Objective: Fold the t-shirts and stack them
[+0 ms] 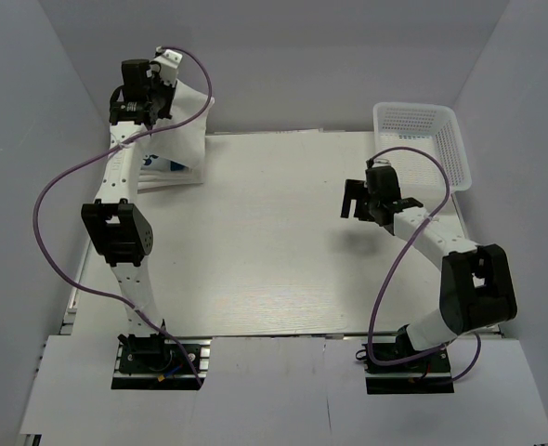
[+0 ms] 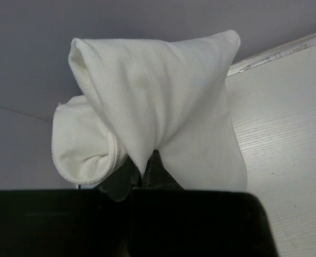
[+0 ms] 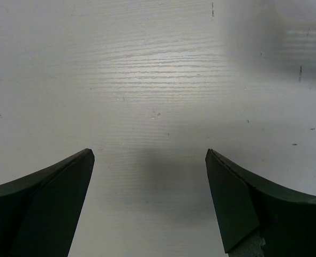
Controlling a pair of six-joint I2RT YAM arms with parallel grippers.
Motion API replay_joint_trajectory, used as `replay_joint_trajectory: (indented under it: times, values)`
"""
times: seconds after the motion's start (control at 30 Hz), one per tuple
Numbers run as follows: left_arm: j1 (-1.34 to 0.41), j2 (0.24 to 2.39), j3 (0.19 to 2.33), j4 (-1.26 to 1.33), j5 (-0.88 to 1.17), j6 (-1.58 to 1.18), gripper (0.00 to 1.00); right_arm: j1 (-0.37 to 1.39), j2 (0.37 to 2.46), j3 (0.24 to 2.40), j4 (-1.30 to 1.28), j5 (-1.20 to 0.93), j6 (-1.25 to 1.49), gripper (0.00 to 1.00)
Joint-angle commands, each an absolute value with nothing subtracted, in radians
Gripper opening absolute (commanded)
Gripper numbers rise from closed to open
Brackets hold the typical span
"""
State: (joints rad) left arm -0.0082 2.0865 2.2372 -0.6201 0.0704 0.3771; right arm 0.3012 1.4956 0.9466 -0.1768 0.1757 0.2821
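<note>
White wood-grain table (image 1: 283,242), faintly speckled with dark marks. Lying flat at far left corner: folded t-shirts (image 1: 165,173), blue patches showing. Standing at far right corner, well apart from those: white plastic mesh basket (image 1: 421,137).

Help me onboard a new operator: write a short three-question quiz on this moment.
1. True or false: the right end effector is shut on a shirt.
2. What does the left end effector hold? A) a white t-shirt B) a plastic lid C) nothing
3. In the top view, at which corner of the table does the white mesh basket stand?

Key: 1. False; it is open over bare table. 2. A. 3. The far right corner.
</note>
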Motion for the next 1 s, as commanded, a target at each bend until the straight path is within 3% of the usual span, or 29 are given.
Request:
replay_joint_trajectory:
  times: [0.0, 0.5, 0.97]
  values:
    - [0.006, 1.996, 2.258, -0.551, 0.066, 0.390, 0.00, 0.301, 1.508, 0.988, -0.170, 0.152, 0.275, 0.91]
    - [0.067, 2.069, 2.267, -0.495, 0.101, 0.480, 0.00, 0.301, 1.551, 1.002, -0.179, 0.106, 0.291, 0.91]
    - [0.176, 2.267, 2.342, -0.437, 0.146, 0.522, 0.00, 0.302, 1.580, 1.016, -0.242, 0.143, 0.314, 0.91]
